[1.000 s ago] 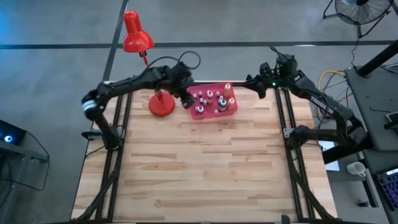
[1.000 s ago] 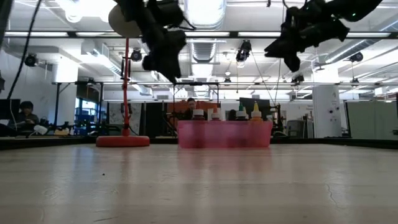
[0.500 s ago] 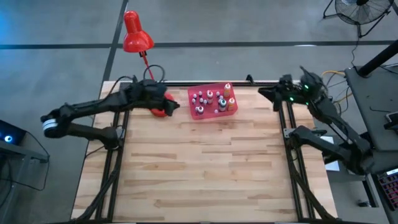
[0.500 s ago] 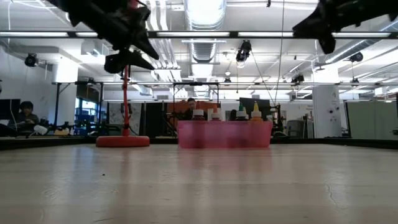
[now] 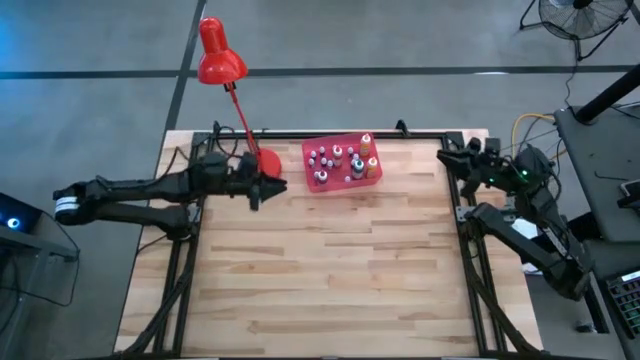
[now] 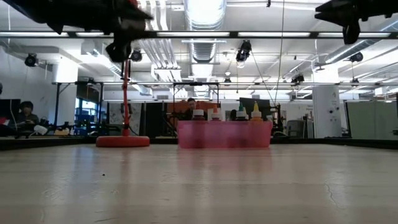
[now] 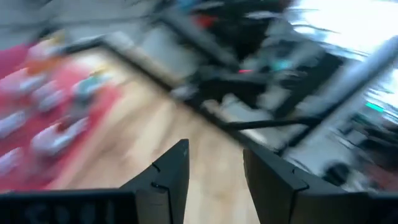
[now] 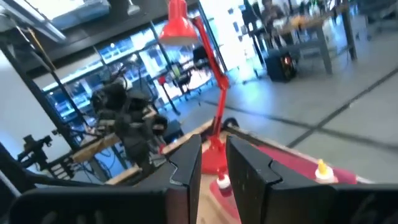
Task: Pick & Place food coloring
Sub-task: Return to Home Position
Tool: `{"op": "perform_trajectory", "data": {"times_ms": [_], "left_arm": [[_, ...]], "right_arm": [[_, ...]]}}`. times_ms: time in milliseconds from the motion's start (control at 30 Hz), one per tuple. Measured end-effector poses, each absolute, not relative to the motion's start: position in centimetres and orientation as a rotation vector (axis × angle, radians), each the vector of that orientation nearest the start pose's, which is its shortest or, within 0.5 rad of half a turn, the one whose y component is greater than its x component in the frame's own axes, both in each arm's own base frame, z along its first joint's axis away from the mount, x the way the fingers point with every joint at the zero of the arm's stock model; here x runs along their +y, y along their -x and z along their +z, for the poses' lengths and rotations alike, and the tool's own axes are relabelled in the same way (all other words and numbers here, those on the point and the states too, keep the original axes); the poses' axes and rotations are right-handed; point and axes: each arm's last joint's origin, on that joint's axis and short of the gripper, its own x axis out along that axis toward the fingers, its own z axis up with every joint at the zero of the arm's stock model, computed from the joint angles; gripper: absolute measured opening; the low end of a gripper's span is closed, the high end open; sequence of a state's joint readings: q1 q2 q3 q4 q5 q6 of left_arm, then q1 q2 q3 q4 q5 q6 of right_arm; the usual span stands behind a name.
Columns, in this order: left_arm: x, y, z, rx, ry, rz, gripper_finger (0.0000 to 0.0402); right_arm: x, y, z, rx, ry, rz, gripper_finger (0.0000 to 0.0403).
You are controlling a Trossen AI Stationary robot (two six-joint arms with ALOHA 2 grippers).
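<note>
Several small food coloring bottles (image 5: 340, 160) stand upright in a pink tray (image 5: 372, 176) at the table's far middle. The low view shows their caps (image 6: 255, 112) rising above the tray wall (image 6: 224, 134). My left gripper (image 5: 276, 187) hangs level above the table, left of the tray. It is open (image 7: 214, 168) with nothing between its fingers. My right gripper (image 5: 444, 152) is off to the tray's right, near the table's right edge. It points level toward the tray, with a narrow empty gap (image 8: 214, 155) between its fingers.
A red desk lamp stands left of the tray. Its base (image 5: 268, 160) is just behind my left gripper and its head (image 5: 215, 55) reaches past the far edge. Black frame rails (image 5: 460, 200) run along both table sides. Bare wood (image 5: 330, 270) fills the near half.
Both grippers have drawn away from the tray. My left gripper went toward the table's left edge and a little up, tipping from pointing down to level. My right gripper went toward the right edge. The tray and bottles have stayed put.
</note>
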State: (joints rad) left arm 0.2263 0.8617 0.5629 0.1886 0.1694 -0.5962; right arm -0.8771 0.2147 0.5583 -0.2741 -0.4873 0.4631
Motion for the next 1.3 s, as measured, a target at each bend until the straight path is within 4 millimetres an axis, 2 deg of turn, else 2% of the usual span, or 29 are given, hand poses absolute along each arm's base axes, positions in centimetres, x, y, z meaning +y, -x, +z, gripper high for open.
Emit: {"op": "perform_trajectory", "data": {"times_ms": [100, 233, 633, 800, 1133, 1300], "left_arm": [[2.7, -19.2, 28.4, -0.023, 0.52, -0.028, 0.0124], [2.3, -19.1, 28.6, -0.082, 0.509, -0.063, 0.0124], [2.3, -19.6, 27.3, -0.011, 0.523, -0.049, 0.0124], [2.1, -18.1, 26.0, 0.001, 0.526, -0.046, 0.0124], [1.5, -13.9, 20.8, -0.002, 0.525, -0.046, 0.0124], [1.3, -12.5, 17.8, 0.017, 0.528, -0.041, 0.0124]], "right_arm": [[-4.0, -5.0, 29.8, -0.144, -0.409, -0.389, 0.0068], [-4.0, -5.0, 29.2, -0.14, -0.432, -0.391, 0.0068], [-4.1, -5.4, 28.6, -0.11, -0.427, -0.358, 0.0068], [-2.9, -5.2, 28.5, -0.122, -0.406, -0.245, 0.0068], [-1.3, -4.4, 28.5, -0.158, -0.372, -0.072, 0.0068], [-1.4, -5.0, 27.1, -0.122, -0.392, -0.036, 0.0068]]}}
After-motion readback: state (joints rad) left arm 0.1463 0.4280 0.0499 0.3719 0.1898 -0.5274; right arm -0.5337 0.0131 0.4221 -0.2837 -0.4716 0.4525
